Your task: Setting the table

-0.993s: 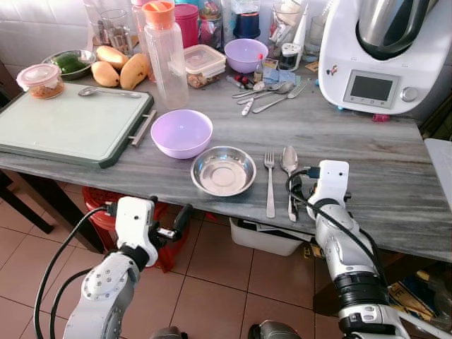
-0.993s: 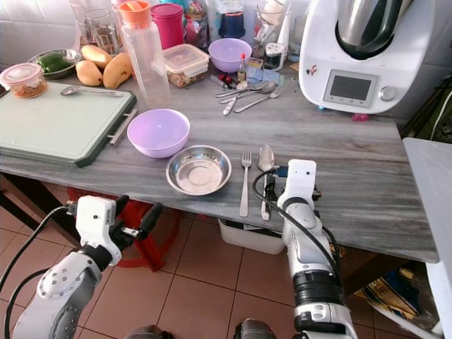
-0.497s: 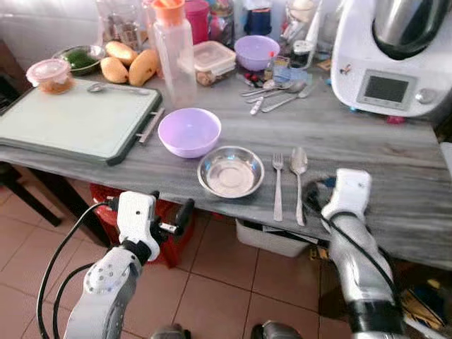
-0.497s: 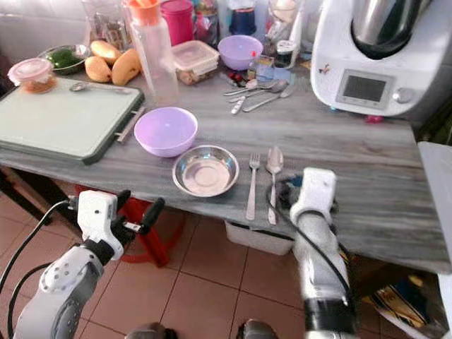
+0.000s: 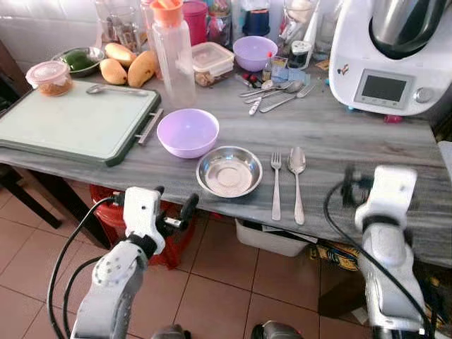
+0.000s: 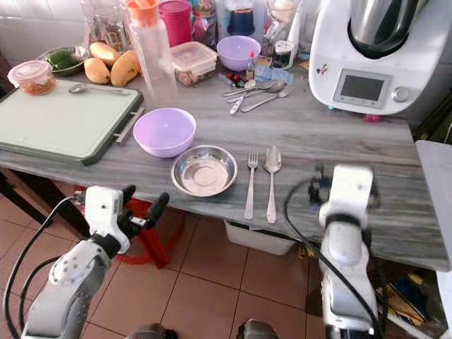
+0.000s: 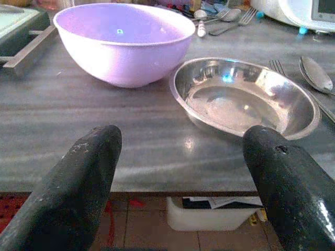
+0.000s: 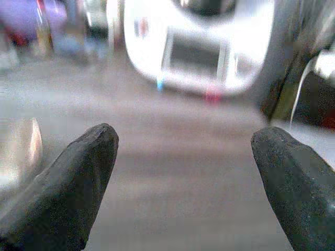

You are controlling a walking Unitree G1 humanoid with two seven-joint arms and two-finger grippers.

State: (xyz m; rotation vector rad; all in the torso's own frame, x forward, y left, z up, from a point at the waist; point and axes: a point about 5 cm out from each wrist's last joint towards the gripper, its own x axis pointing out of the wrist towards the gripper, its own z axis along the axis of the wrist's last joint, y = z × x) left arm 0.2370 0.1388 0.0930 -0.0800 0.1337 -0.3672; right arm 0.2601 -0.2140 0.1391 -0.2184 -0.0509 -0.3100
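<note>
Near the front edge of the grey table [image 5: 332, 141], at the centre of the frame, a place setting looks largely laid: a steel bowl [image 5: 229, 170] with a fork [image 5: 276, 185] just beside it and a spoon [image 5: 297, 181] beside the fork, both lying parallel with handles toward the table edge. Just up and left of the steel bowl sits a lilac bowl [image 5: 187, 132], close to it but apart. More cutlery [image 5: 272, 92] lies loose at the upper centre, by a second lilac bowl [image 5: 255, 52], so further settings could be drawn from there. At lower left the left gripper [image 5: 171, 212] is just in front of the table edge, its fingers [image 7: 84, 183] spread wide and empty, facing the two bowls. At lower right the right gripper [image 8: 183, 172] is over the bare table right of the spoon, fingers wide apart, holding nothing. Judging from this, one setting is done; a glass or plate seems still missing.
</note>
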